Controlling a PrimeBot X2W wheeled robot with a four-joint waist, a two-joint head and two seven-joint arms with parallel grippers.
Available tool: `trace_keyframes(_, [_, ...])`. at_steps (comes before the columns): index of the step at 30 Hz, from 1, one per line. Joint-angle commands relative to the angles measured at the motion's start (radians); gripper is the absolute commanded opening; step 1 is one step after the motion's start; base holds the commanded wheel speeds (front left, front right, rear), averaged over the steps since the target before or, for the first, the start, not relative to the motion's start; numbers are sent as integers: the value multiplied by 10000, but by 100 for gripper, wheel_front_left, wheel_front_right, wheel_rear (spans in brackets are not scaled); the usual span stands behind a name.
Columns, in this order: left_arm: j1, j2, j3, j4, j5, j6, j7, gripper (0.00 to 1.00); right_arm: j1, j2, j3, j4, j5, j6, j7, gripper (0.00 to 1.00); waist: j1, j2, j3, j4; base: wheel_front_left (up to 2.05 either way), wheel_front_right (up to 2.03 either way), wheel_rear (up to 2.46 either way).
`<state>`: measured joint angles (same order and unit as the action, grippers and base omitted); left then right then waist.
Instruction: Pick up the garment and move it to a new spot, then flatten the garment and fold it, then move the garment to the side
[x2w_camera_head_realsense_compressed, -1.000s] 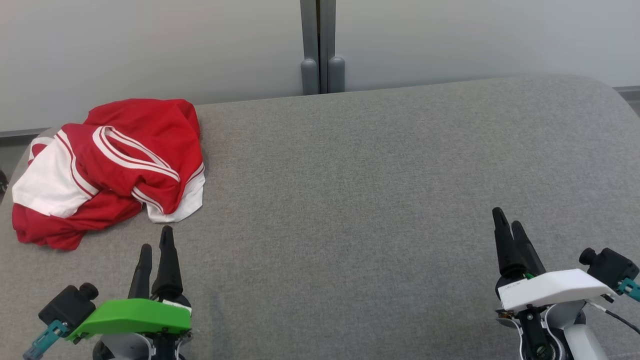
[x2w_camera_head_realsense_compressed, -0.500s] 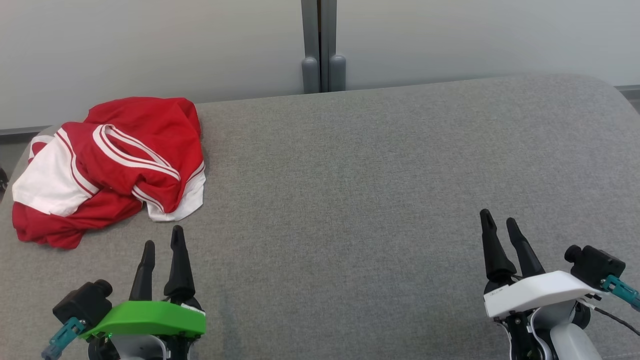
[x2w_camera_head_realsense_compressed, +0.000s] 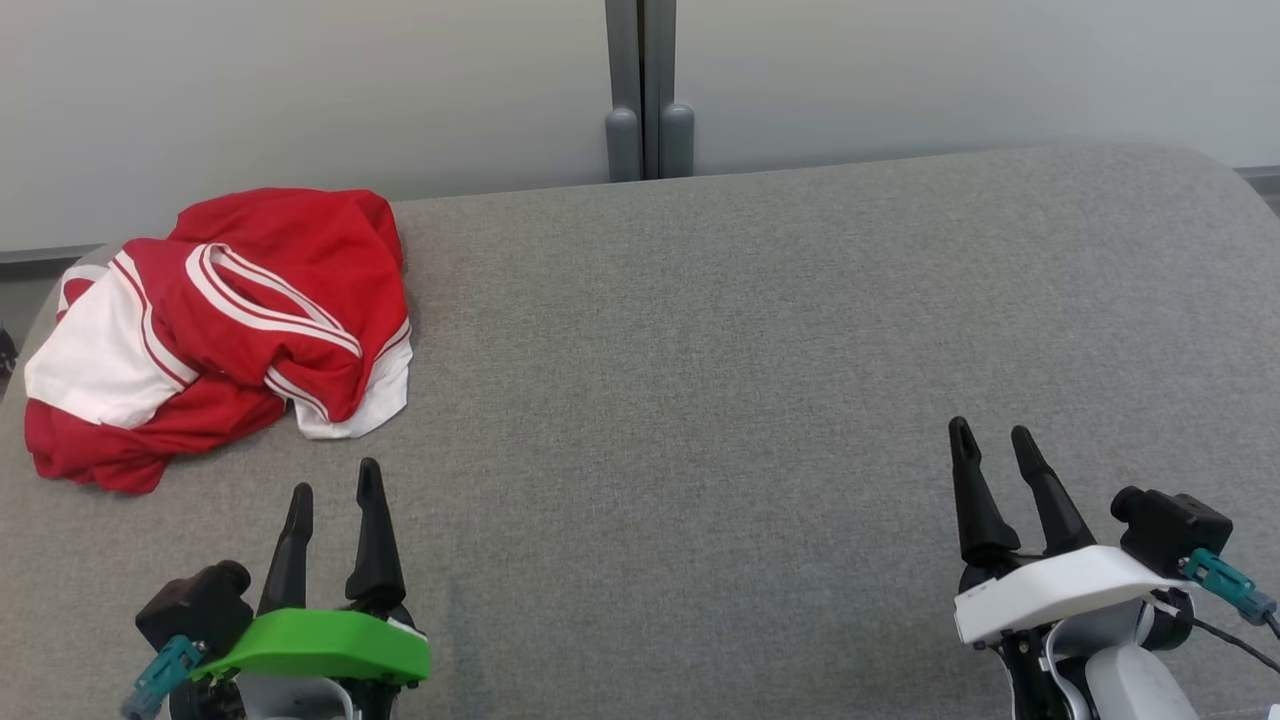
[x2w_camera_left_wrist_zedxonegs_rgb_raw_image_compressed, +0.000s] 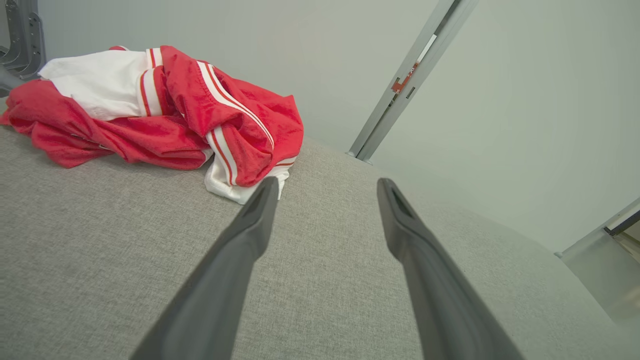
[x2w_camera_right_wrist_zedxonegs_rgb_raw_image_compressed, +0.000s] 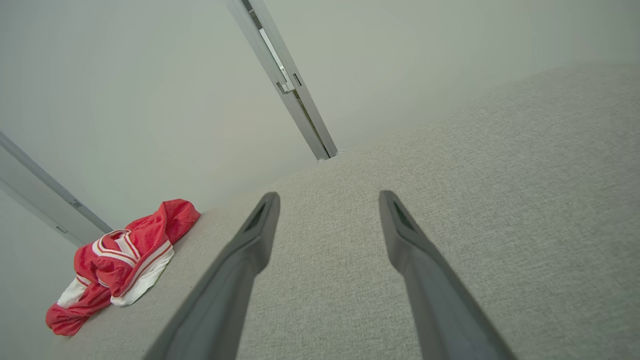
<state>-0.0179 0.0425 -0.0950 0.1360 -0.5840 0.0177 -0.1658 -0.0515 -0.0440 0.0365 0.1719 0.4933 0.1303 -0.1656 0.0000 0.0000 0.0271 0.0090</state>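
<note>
A crumpled red and white garment (x2w_camera_head_realsense_compressed: 220, 330) lies at the far left of the grey fabric surface (x2w_camera_head_realsense_compressed: 700, 350), near its rounded corner. It also appears in the left wrist view as a garment (x2w_camera_left_wrist_zedxonegs_rgb_raw_image_compressed: 165, 115) just beyond the fingertips, and small in the right wrist view as a garment (x2w_camera_right_wrist_zedxonegs_rgb_raw_image_compressed: 115, 260) at the lower left. My left gripper (x2w_camera_head_realsense_compressed: 335, 478) hovers open at the lower left, a short way in front of the garment's white hem, holding nothing. My right gripper (x2w_camera_head_realsense_compressed: 990, 436) is open and empty over bare fabric at the lower right, far from the garment.
A pale wall with a grey vertical post (x2w_camera_head_realsense_compressed: 645, 90) runs behind the surface's back edge. The surface's corners are rounded at the far left and far right.
Both grippers have stayed open, turned a little and shifted slightly: the left one right and down, the right one left. The garment lies as before.
</note>
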Motion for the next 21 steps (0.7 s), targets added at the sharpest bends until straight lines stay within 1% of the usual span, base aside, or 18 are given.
trace_keyframes(1, [27, 78, -7, -36, 285, 67, -98, 100, -143, -55, 23, -70, -281, 5, -100, 100, 0, 0, 6, 6, 0, 0, 0])
trace_keyframes(21, [109, 94, -237, 406, 1765, 233, -537, 100, -212, -70, 334, 212, -2186, 5, -541, 100, 0, 0, 32, 68, 0, 0, 0])
